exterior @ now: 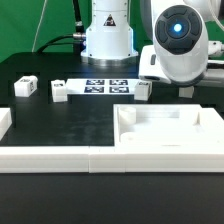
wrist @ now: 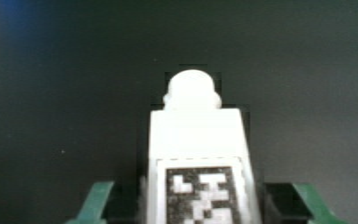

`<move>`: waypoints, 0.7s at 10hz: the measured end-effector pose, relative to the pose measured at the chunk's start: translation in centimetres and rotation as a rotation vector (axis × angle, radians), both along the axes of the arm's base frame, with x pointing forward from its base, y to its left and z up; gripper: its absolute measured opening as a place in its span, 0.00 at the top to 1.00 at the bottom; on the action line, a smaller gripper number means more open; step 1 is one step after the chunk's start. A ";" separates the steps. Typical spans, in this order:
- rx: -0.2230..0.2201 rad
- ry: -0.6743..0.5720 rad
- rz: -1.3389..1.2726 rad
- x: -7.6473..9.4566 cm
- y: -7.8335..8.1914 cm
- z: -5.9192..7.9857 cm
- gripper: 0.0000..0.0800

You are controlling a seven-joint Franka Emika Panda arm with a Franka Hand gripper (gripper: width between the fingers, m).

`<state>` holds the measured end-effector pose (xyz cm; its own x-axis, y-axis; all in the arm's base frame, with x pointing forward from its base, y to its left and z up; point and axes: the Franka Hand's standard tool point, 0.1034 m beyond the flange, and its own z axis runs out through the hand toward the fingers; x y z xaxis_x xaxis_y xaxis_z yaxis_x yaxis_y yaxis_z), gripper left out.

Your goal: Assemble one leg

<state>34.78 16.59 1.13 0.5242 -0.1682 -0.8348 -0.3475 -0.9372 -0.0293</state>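
Leg (wrist: 197, 150) being gripped between tool (wrist: 197, 205) fingers, long axis running straight out ahead of tool; still down at table (wrist: 51, 80).

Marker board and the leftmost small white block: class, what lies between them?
One more small white block lies between the leftmost block and the marker board. The exterior view shows it.
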 end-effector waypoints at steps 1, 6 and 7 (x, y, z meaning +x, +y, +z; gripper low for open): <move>0.000 0.000 0.000 0.0 0.0 0.0 0.64; 0.030 -0.032 0.032 1.5 -0.9 3.1 0.64; 0.030 -0.046 0.047 2.1 -1.0 5.0 0.64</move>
<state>36.85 15.56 6.17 0.5684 -0.1182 -0.8142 -0.3010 -0.9509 -0.0722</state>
